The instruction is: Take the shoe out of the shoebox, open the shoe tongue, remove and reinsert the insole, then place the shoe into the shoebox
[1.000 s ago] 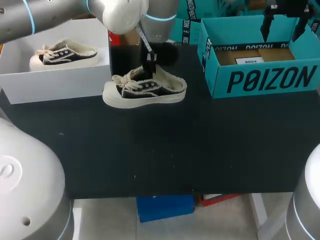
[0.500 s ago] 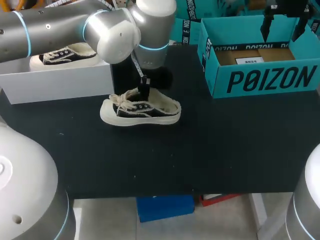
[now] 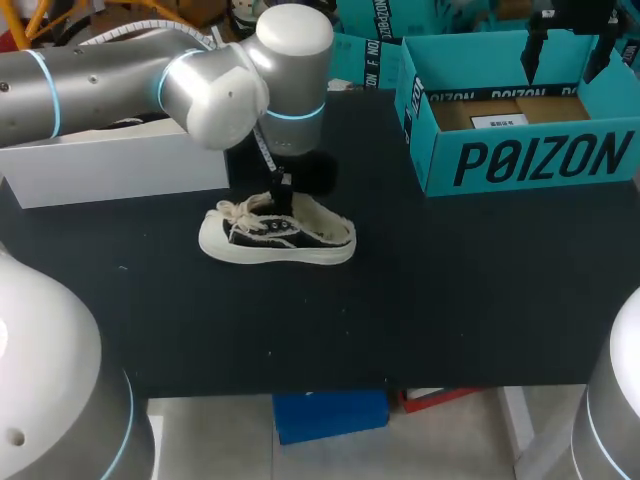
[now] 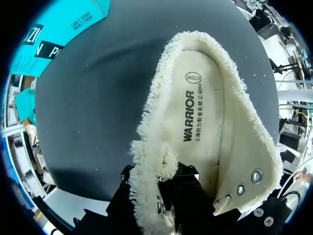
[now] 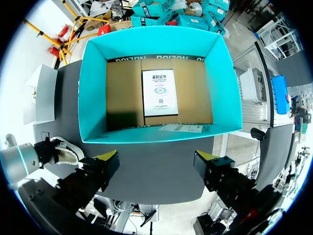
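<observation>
Left gripper (image 3: 284, 198) has brought the shoe (image 3: 275, 240) lower — nearer me; leftward.

The black table (image 3: 420, 300) lies bare in front of the shoe (image 3: 278, 238) and in the strip between it and the teal shoebox (image 3: 530, 160). The left arm (image 3: 130, 85) reaches over the white box (image 3: 110, 170) and closes off the approach from behind the shoe. The left gripper (image 3: 284, 192) clamps the shoe's fleece collar, partly blocking the opening. The teal shoebox stands open-topped, with the right gripper (image 5: 156, 159) hanging over it, fingers spread wide.
</observation>
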